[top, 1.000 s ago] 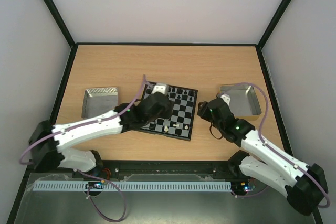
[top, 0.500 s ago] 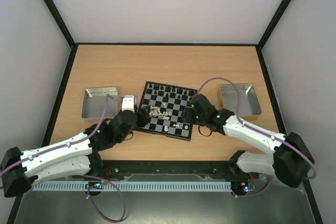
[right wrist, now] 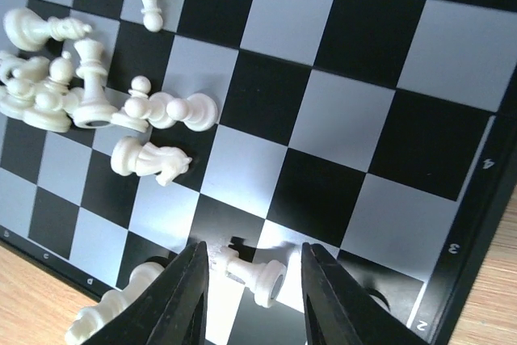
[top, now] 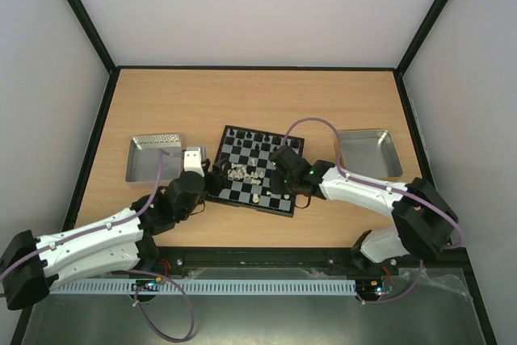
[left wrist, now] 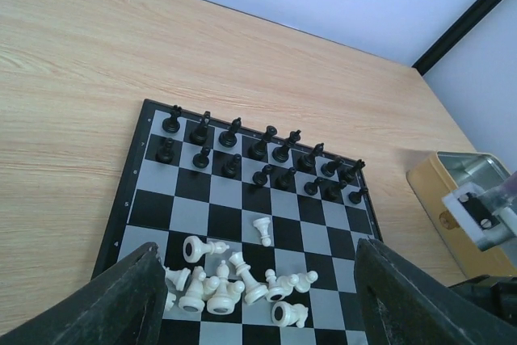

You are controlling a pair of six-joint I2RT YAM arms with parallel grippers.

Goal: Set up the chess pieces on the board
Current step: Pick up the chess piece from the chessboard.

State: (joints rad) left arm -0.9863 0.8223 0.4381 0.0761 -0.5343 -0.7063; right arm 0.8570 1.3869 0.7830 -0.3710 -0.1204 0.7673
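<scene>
The right end effector [right wrist: 252, 296] is spread, its dark fingers [right wrist: 182, 300] straddling a toppled cream-white piece [right wrist: 252, 275] near the rim of the checked board [top: 266, 183]. The left end effector [left wrist: 258, 309] gapes wide by a glossy white heap [left wrist: 222, 280]. Only its wrist view shows the black pieces [left wrist: 266, 159] upright in two rows. Shiny metal trays [top: 153, 157] flank the board on the wooden bench [top: 266, 103].

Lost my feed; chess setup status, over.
Left claw open at board edge. Right claw open, straddling a toppled white piece. Black pieces upright in two rows; white heap mostly lying down.
</scene>
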